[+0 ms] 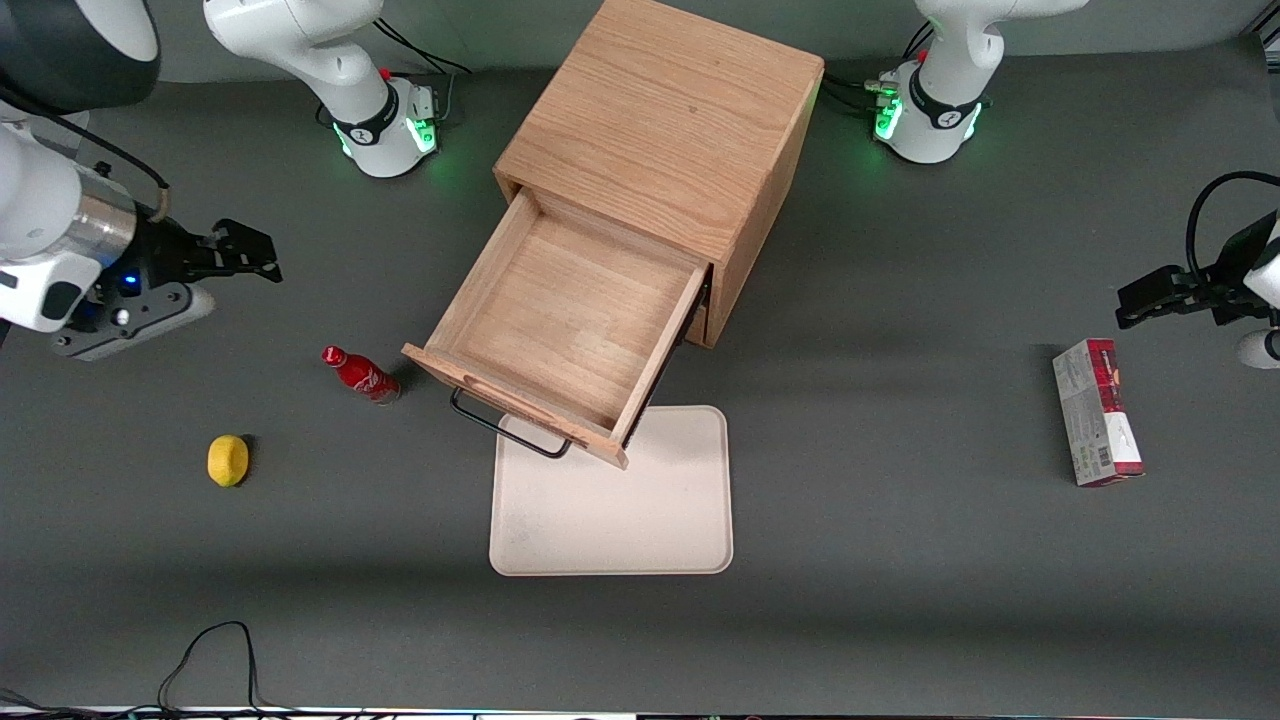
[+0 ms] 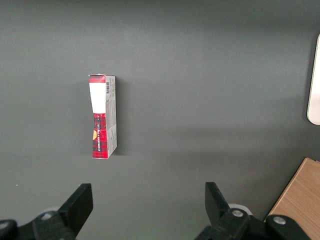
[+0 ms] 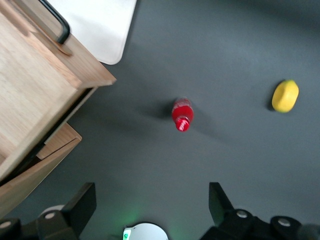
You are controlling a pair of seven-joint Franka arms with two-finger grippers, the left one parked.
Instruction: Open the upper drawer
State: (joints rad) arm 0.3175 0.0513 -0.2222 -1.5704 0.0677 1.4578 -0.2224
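Upper light oak drawer [image 1: 575, 320] with the black wire handle [image 1: 505, 425] was found pulled way out over the cream tray [image 1: 610, 520].
The black claw [image 1: 262, 258] was moving wide open and empty above the grey counter [image 1: 900, 500], well apart from the drawer.

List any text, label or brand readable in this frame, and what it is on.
Nothing can be read for certain.
Bottle: white script on the red body, too small to read.
Box: red and white print with a barcode, lettering too blurred to read.
Drawer, pulled open, tray, lemon: no markings.
Gripper, open, above the table away from the drawer: no text.
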